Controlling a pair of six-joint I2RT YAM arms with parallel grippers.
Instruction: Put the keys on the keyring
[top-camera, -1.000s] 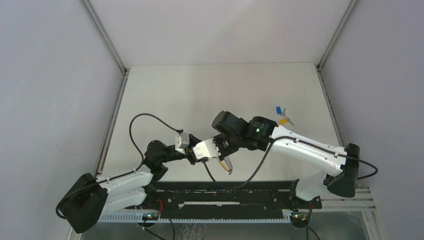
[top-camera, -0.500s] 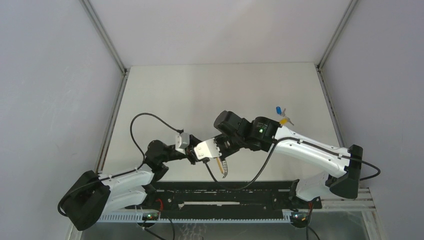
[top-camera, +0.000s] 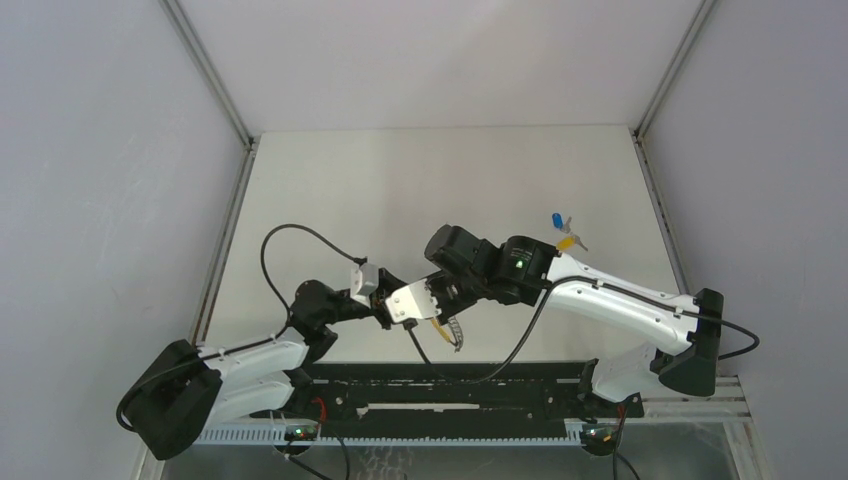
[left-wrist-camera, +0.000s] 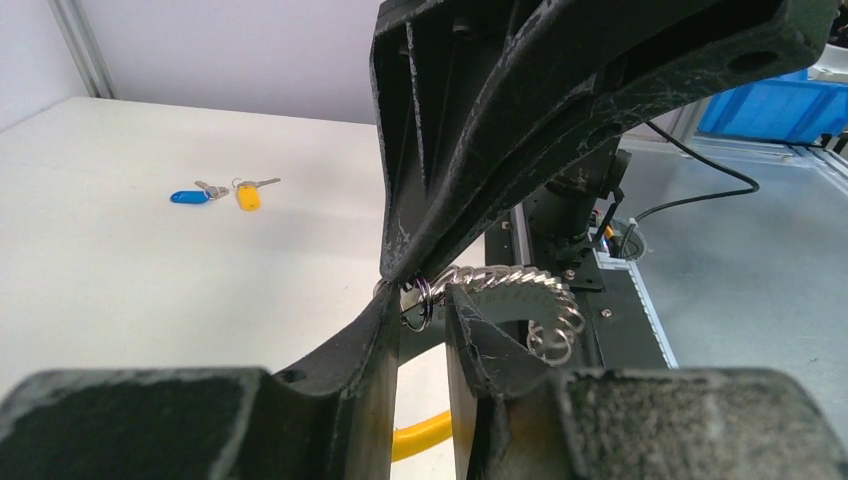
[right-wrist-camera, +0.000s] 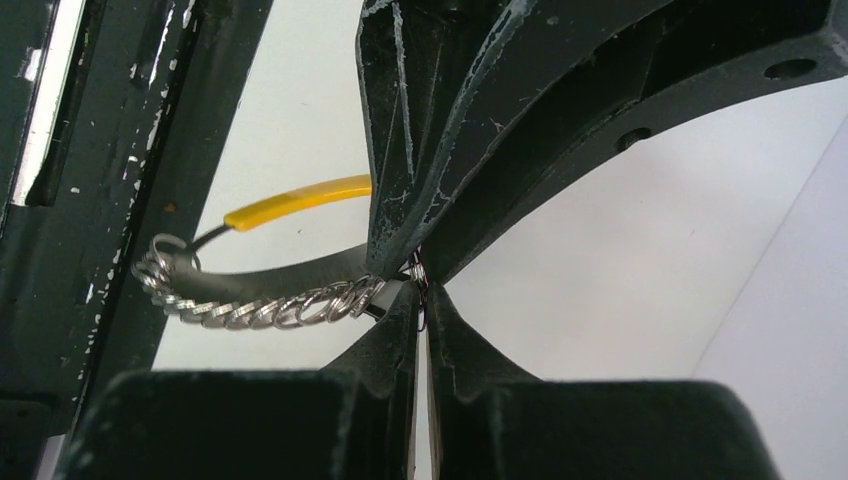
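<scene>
Right jaws pinch the keyring (right-wrist-camera: 270, 312) by its end ring; left jaws stand narrowly parted around it. A sideways tug could slip it free.

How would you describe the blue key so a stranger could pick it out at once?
Look at the white table, near its right edge, past the right arm. Two small keys lie close together there. The blue key is the one farther from the bases, beside the yellow key.
</scene>
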